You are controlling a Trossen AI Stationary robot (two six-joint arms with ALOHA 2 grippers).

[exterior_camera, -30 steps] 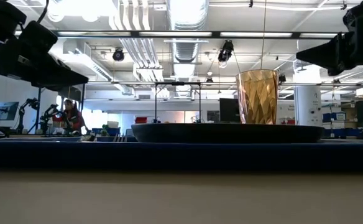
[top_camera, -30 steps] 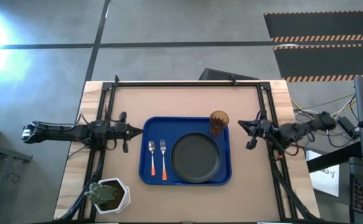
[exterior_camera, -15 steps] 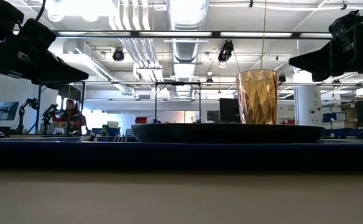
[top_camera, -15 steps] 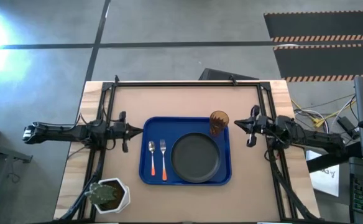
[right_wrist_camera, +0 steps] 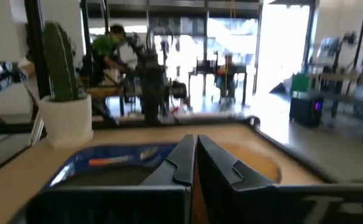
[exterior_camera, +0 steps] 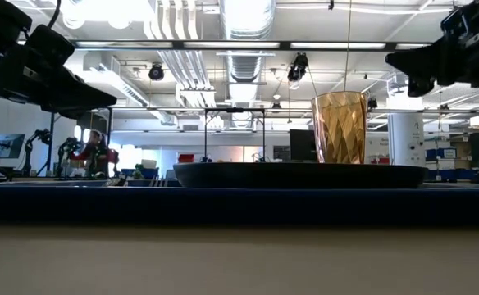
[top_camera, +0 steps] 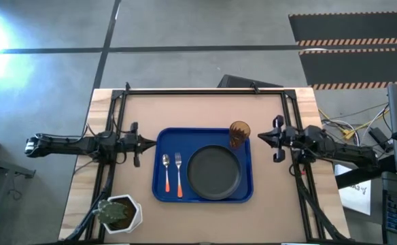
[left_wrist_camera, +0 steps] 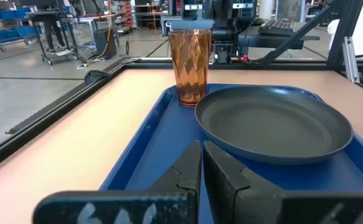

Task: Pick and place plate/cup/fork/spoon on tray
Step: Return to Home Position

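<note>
The blue tray lies mid-table. On it rest the dark plate, the amber cup standing upright at its far right corner, and the spoon and fork side by side on its left part. My left gripper hovers shut, pointing level at the tray's left edge. In its wrist view, the cup and plate lie ahead of it. My right gripper hovers shut just right of the tray, near the cup. Neither gripper holds anything.
A white pot with a green plant stands at the table's near left corner. Black frame rails run along the table's left, right and far sides. Bare tabletop lies between the tray and the near and far edges.
My right arm has shifted a little and its wrist has turned. Its shut gripper has kept beside the tray's right edge near the cup and has risen a little. The things on the tray have not moved.
</note>
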